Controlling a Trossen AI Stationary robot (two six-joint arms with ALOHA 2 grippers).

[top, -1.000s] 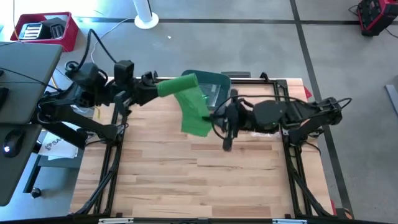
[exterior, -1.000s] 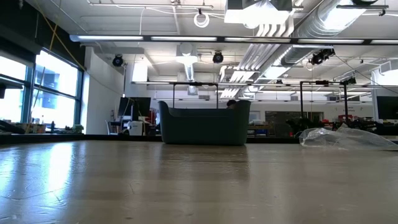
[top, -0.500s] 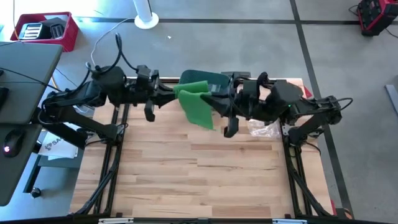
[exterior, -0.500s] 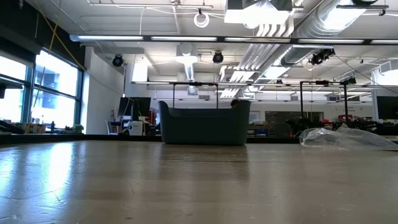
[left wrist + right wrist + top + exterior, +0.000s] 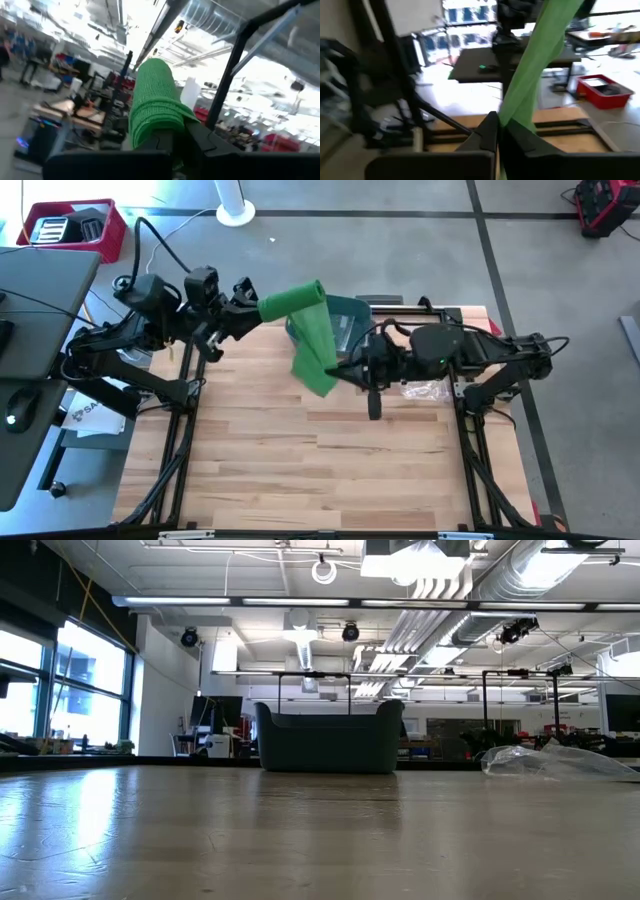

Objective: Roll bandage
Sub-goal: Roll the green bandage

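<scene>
Green knitted bandage: held in the air above the desk, upper middle of the high view; rolled part at its upper end, loose strip hanging down to the lower right.
Left pincer: closed on the rolled end of the bandage, upper left of centre.
Right pincer: closed on the lower end of the strip, just right of centre.
Dark grey plastic bin: behind the bandage, at the desk's far edge.
Crumpled clear plastic bag: right of the bin, under the right arm.
Light wooden desk: fills the lower middle.
</scene>
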